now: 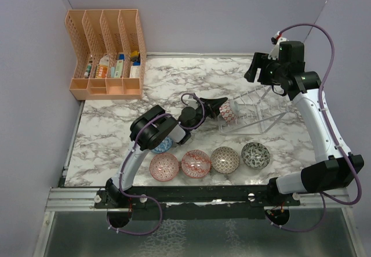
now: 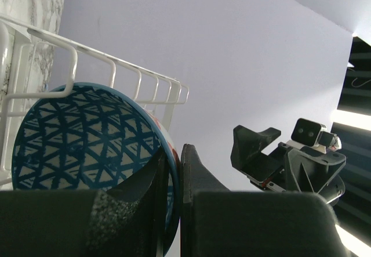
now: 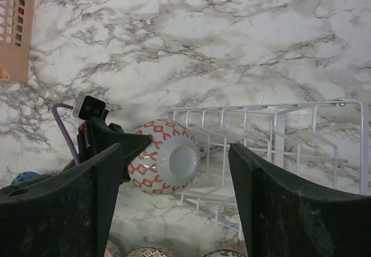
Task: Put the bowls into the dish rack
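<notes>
Firmly, left gripper point(image 2: 174, 150) pinching bowl point(image 2: 81, 135) rim at dish rack point(image 3: 277, 141) — right gripper point(image 3: 175, 152) parted, holding nothing.

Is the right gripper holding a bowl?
No, the right gripper hangs open and empty above the dish rack, while the left gripper holds the bowl.

Jaws pinch rim of blue-patterned bowl point(image 2: 81, 147), on edge beside wire rack point(image 2: 52, 39).

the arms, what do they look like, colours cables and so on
Both the left arm and the right arm have white tube-like links between chunky black joint housings. A thin purple cable loops along each. The fingers are broad, matte black wedges.
</notes>
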{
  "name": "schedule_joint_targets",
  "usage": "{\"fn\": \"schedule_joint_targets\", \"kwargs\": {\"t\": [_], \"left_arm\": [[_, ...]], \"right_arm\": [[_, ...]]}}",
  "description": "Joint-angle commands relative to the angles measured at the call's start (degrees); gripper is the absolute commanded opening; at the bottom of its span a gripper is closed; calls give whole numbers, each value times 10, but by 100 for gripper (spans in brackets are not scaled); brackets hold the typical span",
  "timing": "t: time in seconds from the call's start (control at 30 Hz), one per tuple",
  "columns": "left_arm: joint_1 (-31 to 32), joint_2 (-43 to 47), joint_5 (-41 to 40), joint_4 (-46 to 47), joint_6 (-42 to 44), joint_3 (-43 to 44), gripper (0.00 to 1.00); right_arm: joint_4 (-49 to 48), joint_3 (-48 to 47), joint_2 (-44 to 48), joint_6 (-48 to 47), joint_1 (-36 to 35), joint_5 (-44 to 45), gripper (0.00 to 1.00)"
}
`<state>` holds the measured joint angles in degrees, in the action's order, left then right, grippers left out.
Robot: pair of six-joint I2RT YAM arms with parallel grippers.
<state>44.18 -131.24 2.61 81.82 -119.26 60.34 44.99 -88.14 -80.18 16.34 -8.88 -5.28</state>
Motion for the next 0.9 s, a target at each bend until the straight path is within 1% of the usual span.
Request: {"fn": "schedule_joint_targets", "kwargs": {"t": [0.0, 0.23, 0.27, 0.33, 0.43, 0.53, 0.6, 0.87], "left_arm": [[3, -24, 20, 52, -19, 38, 0], [3, -38, 33, 45, -23, 36, 0], [3, -39, 37, 43, -24, 34, 1], [2, -37, 47, 30, -26, 31, 15], [3, -31, 66, 8, -22, 30, 24], [2, -25, 83, -10, -16, 31, 36], [1, -23, 91, -18, -14, 33, 41], [-4, 0, 113, -58, 6, 18, 54]], "right_arm": [[-11, -23, -5, -10, 3, 6, 73], [-11, -25, -7, -11, 3, 2, 74], [-12, -25, -8, -11, 3, 1, 74], [-12, -25, -9, -9, 3, -1, 74], [-13, -25, -8, -8, 3, -5, 74], [-12, -25, -6, -8, 3, -7, 74], [-12, -26, -3, -8, 3, -6, 74], [-10, -26, 6, -9, 3, -10, 75]]}}
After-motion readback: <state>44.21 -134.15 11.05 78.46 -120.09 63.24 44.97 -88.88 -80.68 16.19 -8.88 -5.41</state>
